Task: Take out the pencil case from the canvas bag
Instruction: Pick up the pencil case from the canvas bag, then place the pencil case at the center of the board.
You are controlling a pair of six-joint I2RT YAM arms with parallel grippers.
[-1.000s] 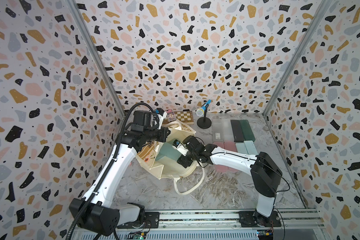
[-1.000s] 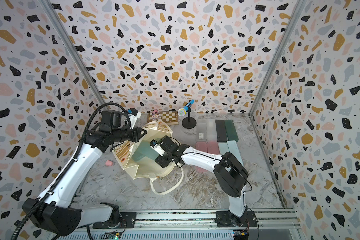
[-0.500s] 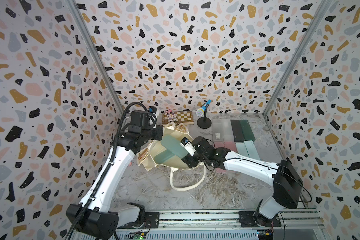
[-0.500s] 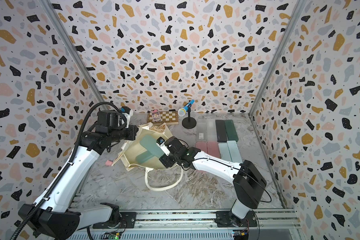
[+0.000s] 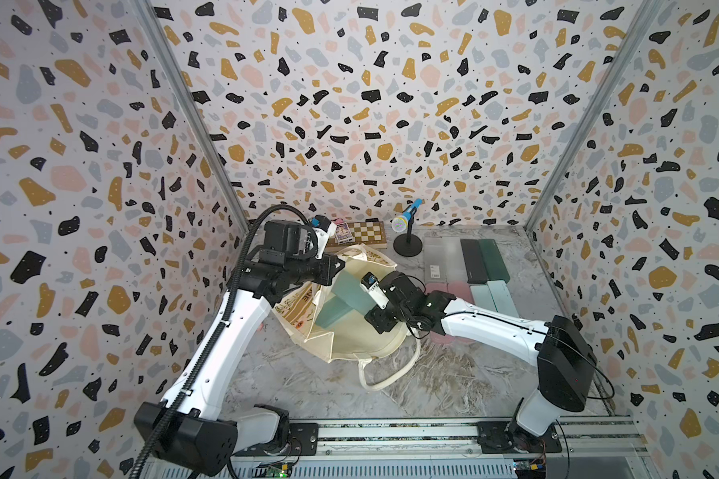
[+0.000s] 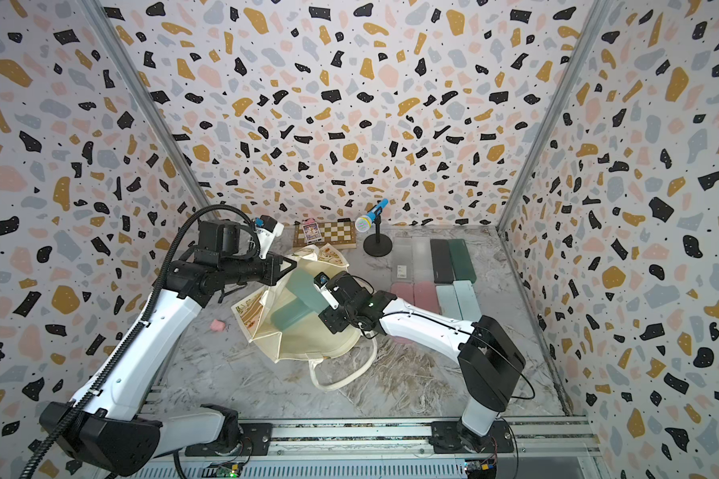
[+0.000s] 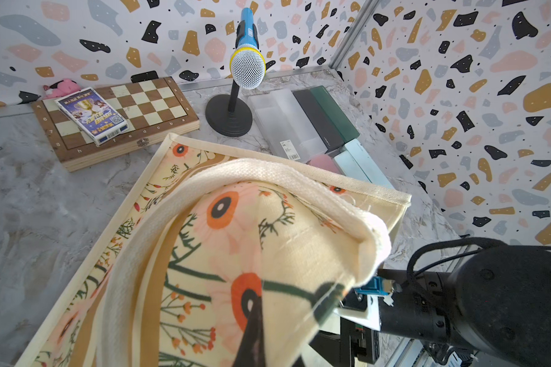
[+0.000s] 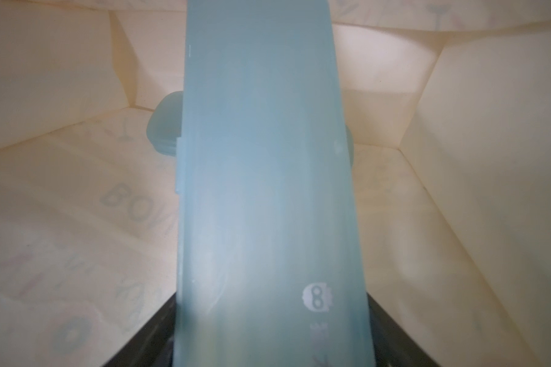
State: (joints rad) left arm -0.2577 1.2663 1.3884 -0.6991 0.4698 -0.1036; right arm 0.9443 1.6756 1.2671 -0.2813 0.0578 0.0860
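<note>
Pencil case: frosted blue pencil case, tilted, its far end inside the bag mouth.
Right gripper: right gripper spread wide, clamping the near end to pull.
Left gripper: left gripper pinched tight on the canvas bag rim, holding it open.
In the way: second teal case underneath, bag walls close.
Around: microphone, chessboard and row of cases, all well apart.

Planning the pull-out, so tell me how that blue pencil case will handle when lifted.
Probably stiff: the pencil case juts out straight in the canvas bag with the right gripper clamping only one end. Likely slippery: its frosted plastic looks smooth. Perhaps light, being translucent.
</note>
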